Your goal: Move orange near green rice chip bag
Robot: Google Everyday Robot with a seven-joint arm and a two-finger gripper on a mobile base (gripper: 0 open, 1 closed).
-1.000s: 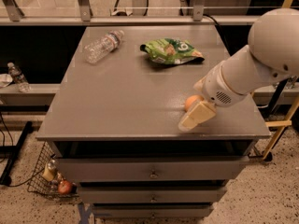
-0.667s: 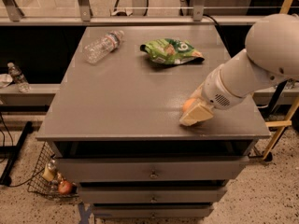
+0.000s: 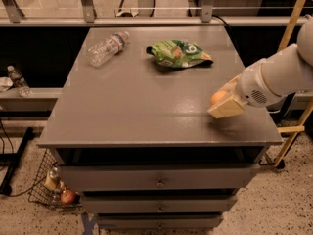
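Note:
The orange point(image 3: 218, 97) is near the right edge of the grey cabinet top point(image 3: 132, 106), partly covered by my gripper's tan fingers point(image 3: 227, 108). My gripper point(image 3: 224, 103) comes in from the right on a white arm and is shut on the orange, just above the surface. The green rice chip bag point(image 3: 179, 53) lies wrinkled at the back centre-right of the top, well apart from the orange and farther back.
A clear plastic water bottle point(image 3: 107, 47) lies on its side at the back left of the top. Drawers point(image 3: 159, 182) are below the front edge. A wire basket point(image 3: 51, 190) sits on the floor at left. A yellow wooden frame point(image 3: 293, 28) stands at right.
My gripper has moved to the right and slightly back, toward the right edge of the top, and the orange has moved with it. The bag and bottle have not moved.

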